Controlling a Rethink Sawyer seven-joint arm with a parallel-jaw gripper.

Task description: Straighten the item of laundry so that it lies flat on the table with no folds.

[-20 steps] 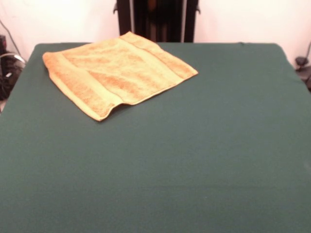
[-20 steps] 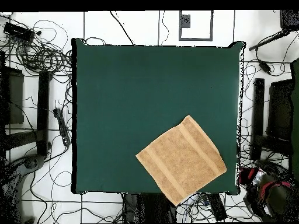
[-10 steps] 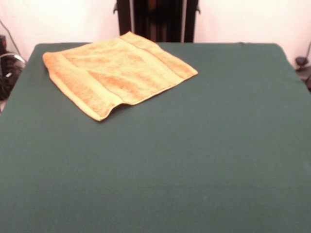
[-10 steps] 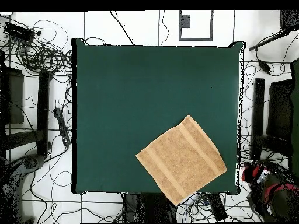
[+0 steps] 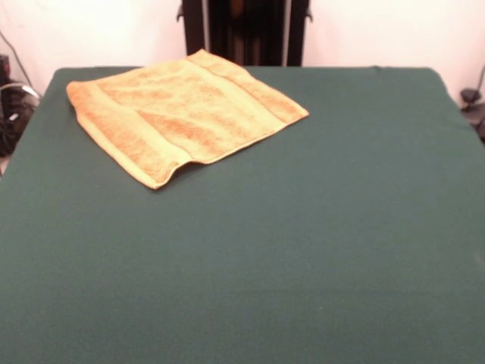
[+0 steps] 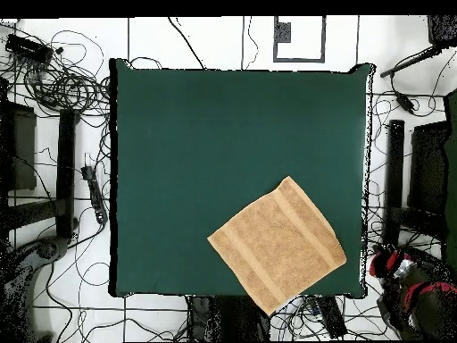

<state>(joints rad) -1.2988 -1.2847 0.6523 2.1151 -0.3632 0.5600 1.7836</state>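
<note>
One golden-orange towel (image 5: 182,114) (image 6: 278,244) lies spread on the dark green table (image 5: 303,250) (image 6: 214,152), turned like a diamond; in the overhead view it is at the lower right part, with one corner over the bottom edge; in the front view its near edge rises in a small wave; two woven bands cross it; the pincer is seen only in the overhead view, off the table's right edge, and I cannot tell its state.

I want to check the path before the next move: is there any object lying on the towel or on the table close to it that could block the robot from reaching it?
Nothing visible does. The towel lies alone on the green table, with nothing on top of it or beside it. One corner of the towel sticks out past the table edge in the overhead view. The gripper shows only in the overhead view, off the table's right edge.
</note>
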